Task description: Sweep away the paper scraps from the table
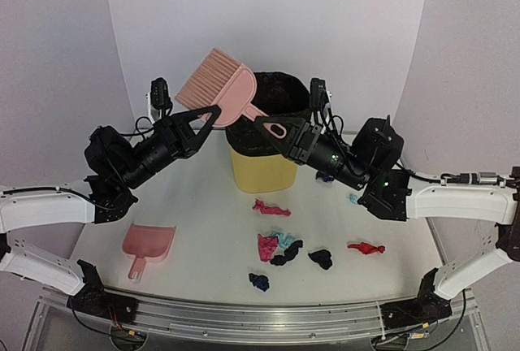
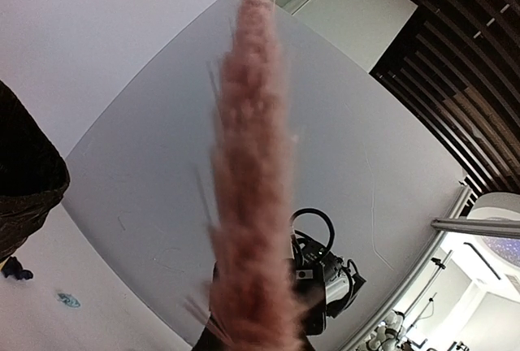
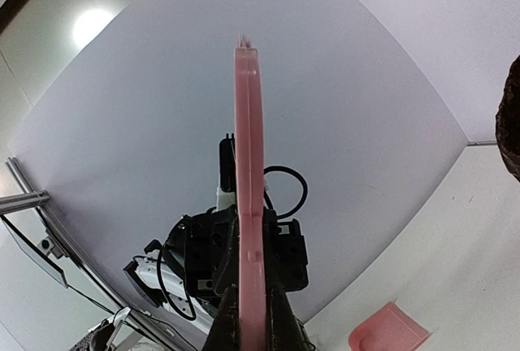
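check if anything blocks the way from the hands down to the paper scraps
Nothing visible does. The left hand and right hand are both shut on the pink brush, up over the yellow bin. Most paper scraps lie uncovered on the table in front of that bin.

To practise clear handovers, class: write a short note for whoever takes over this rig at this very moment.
Left gripper: jaws shut on the pink brush, at its head end, held in the air.
Right gripper: jaws shut on its handle.
Paper scraps lie scattered on the table, in front of the yellow bin; the dustpan lies at the left.
Done: brush picked up. Left: all the sweeping.
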Available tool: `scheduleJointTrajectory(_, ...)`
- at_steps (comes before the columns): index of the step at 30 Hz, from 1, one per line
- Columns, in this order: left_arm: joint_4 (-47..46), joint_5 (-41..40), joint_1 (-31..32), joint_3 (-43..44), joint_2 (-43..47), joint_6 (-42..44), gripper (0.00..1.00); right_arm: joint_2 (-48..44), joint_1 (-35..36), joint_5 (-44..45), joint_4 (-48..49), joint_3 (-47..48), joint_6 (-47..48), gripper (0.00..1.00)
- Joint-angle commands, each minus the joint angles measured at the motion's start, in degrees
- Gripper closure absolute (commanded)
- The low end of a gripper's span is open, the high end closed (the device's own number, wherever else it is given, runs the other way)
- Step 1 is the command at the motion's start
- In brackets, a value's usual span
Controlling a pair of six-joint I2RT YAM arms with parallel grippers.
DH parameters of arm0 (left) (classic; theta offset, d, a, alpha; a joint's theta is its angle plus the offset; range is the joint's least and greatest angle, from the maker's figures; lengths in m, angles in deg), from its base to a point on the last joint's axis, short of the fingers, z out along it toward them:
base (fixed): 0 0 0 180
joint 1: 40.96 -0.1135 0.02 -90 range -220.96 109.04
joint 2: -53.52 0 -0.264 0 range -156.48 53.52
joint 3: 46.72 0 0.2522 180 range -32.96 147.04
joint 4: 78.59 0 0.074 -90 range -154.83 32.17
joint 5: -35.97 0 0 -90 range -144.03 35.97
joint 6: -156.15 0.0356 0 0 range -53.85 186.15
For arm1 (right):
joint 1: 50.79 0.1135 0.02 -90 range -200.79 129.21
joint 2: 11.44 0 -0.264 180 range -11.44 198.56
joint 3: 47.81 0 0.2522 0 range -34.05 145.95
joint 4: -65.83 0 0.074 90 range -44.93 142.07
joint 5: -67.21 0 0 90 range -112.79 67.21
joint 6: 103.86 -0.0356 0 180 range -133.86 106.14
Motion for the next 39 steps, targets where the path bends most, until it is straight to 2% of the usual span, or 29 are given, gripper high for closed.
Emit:
scheduleJointTrajectory(1,-0.8,0.7,0.1,-0.3,3.2,1.6,0.78,0.7,-0.1,1.5,2.6,1.7,-0.2,1.0)
scheduleJointTrajectory(2,0.7,0.9,0.1,-0.5,3.8,2.2,0.5,0.3,-0.1,1.3,2.4,1.3,0.1,1.0)
scheduleJointTrajectory(3,2.5,0.7,0.1,-0.8,4.8,3.3,0.19,-0.4,-0.2,1.3,1.7,0.1,0.6,1.0)
scheduleJointTrajectory(4,4.8,0.2,0.1,-1.1,5.7,4.4,0.04,-1.7,-0.1,1.6,1.0,-1.3,1.2,1.0)
scheduleJointTrajectory(6,12.7,-2.6,0.1,-1.9,9.1,7.0,0.0,-5.5,-0.1,3.7,-7.0,-3.9,2.7,1.0)
scheduleJointTrajectory(8,21.7,-6.9,0.1,-2.9,12.4,9.2,0.0,-10.4,-0.2,7.4,-20.1,-5.0,4.6,1.0)
scheduleJointTrajectory(11,35.2,-12.6,0.1,-4.5,18.7,11.8,0.0,-17.2,-0.2,13.5,-51.7,-2.0,6.7,1.0)
scheduleJointTrajectory(15,53.9,-21.8,0.1,-3.5,24.7,12.9,0.0,-22.0,-0.2,19.5,-83.6,1.8,8.7,1.0)
scheduleJointTrajectory(19,67.1,-24.8,0.1,1.3,21.8,12.8,0.0,-19.6,-0.2,33.0,-112.1,10.4,7.1,1.0)
scheduleJointTrajectory(21,71.1,-25.6,0.1,4.3,17.0,12.2,0.0,-16.8,-0.4,39.4,-121.3,14.3,6.8,1.0)
scheduleJointTrajectory(25,76.7,-26.8,0.1,9.7,7.8,11.2,0.0,-11.7,-4.4,46.2,-124.6,21.2,15.2,1.0)
scheduleJointTrajectory(30,79.1,-26.6,-0.1,12.7,2.5,11.6,0.0,-2.2,-17.2,50.6,-122.6,28.1,33.9,1.0)
scheduleJointTrajectory(32,79.1,-26.1,-0.2,13.1,1.2,11.4,0.0,2.7,-21.5,49.6,-120.1,30.7,44.3,1.0)
scheduleJointTrajectory(35,79.9,-25.7,-0.4,13.5,0.1,10.9,0.0,8.9,-25.7,45.1,-110.7,31.1,60.6,1.0)
scheduleJointTrajectory(39,80.4,-26.2,-0.4,12.7,-0.1,9.1,0.0,17.1,-29.7,36.8,-102.6,34.4,76.1,1.0)
